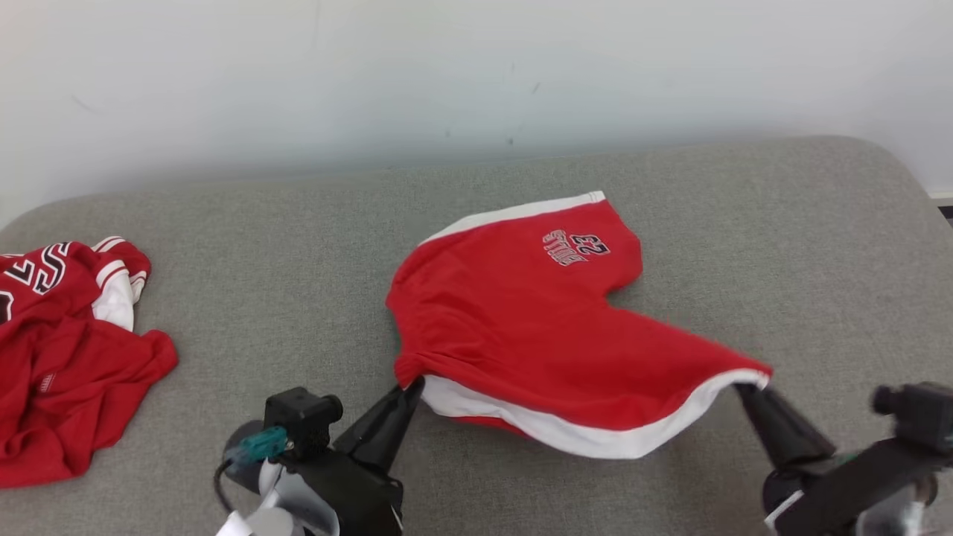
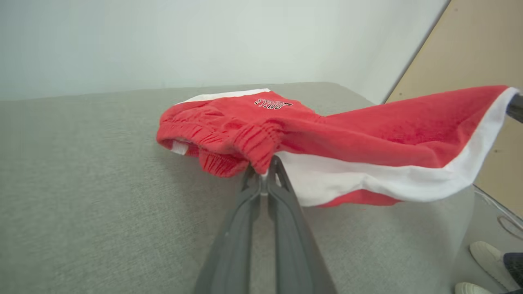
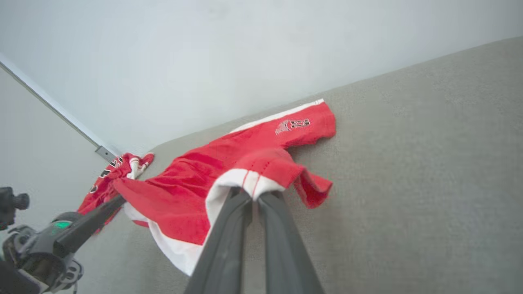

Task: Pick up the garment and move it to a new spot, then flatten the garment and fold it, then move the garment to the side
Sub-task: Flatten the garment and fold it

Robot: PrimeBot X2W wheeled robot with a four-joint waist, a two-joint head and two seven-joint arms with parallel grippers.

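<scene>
red shorts (image 1: 521, 320): 1 | red jersey (image 1: 67, 365): 1 | left gripper (image 1: 413, 386) + right gripper (image 1: 745, 389): 2 | white shoes (image 2: 487, 254): 2

You see red cloth shorts (image 1: 521, 327) with white side bands and black-and-white lettering, a plain grey fabric bench (image 1: 744, 246), and a crumpled red jersey (image 1: 67, 357) trimmed white.

Red white-trimmed shorts (image 1: 536, 327), near edge lifted, far leg on cushion

Head camera looks down over the grey surface (image 1: 744, 246) toward the wall (image 1: 447, 74); both wrist cameras (close, low) share the red shorts (image 1: 521, 327).
</scene>
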